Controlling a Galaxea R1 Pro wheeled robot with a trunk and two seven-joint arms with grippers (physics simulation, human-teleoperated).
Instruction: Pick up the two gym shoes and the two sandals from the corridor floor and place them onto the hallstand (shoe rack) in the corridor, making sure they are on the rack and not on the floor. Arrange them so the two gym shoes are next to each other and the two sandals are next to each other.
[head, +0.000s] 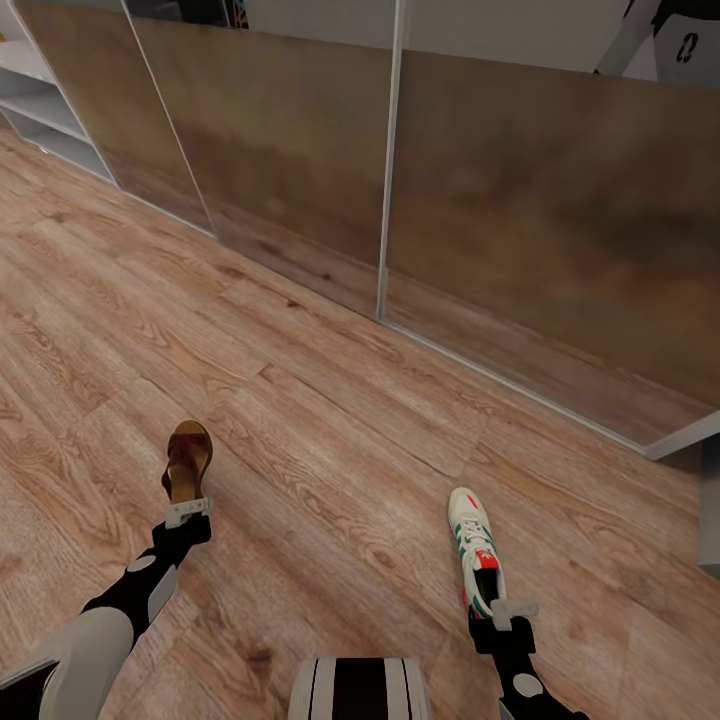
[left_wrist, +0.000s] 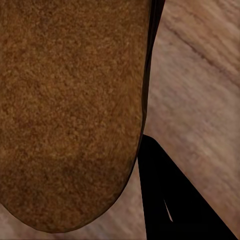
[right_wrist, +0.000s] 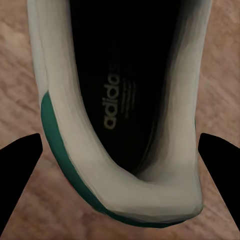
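The left gripper (head: 187, 512) holds 1 dark brown leather sandal (head: 187, 462) by its heel above the wood-grain plank floor (head: 340, 420). The right gripper (head: 513, 608) has its jaws closed on the heel of 1 cream-white sneaker with green stripes (head: 474, 545).

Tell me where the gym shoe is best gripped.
Probably at the heel collar of the gym shoe, approached from behind the heel: the right gripper sits there, and the right wrist view shows the open rim between the fingers.

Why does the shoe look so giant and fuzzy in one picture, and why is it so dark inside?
Right wrist view: the gym shoe sits very near the lens, so it looks big and soft, and its inside is in shadow. Left wrist view: the sandal is close and grainy too. Head view: the wall panels look smeary.
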